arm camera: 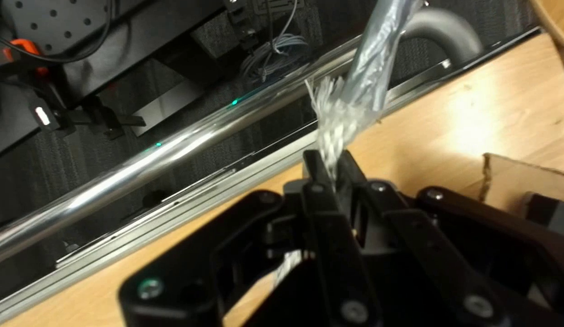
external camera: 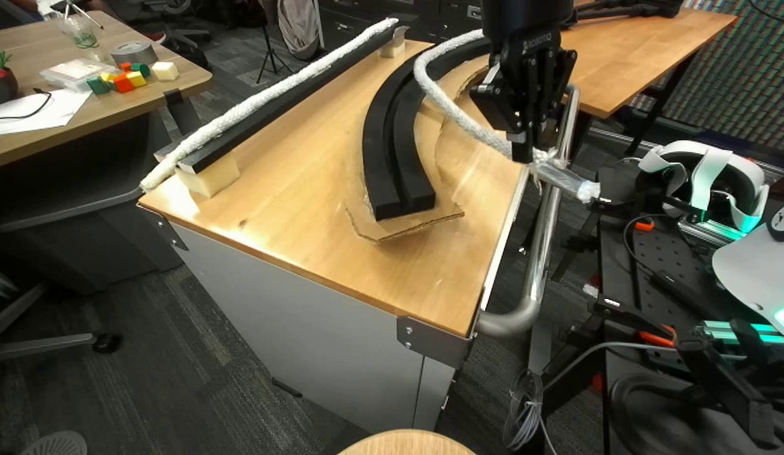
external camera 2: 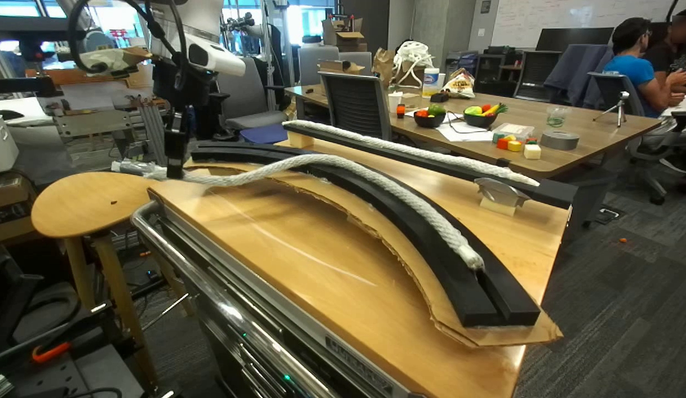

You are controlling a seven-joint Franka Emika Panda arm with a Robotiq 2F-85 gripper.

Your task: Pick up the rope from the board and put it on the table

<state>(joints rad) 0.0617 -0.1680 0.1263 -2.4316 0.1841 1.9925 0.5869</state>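
Nearest us in the wrist view, the hand [arm camera: 331,164] pinches the white rope [arm camera: 331,136] just beside its wrapped end [arm camera: 377,54]. In an exterior view we see that grip near the curved black board [external camera 2: 459,287], the rope's other end [external camera 2: 471,257] lying on the board, cardboard [external camera 2: 533,335] underneath.

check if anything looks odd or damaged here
Yes, the rope looks frayed: in the wrist view, loose strands splay out just beyond the gripper, where a shiny wrap begins. Also, the cardboard under the curved black board has a ragged edge, as if torn rather than cut.
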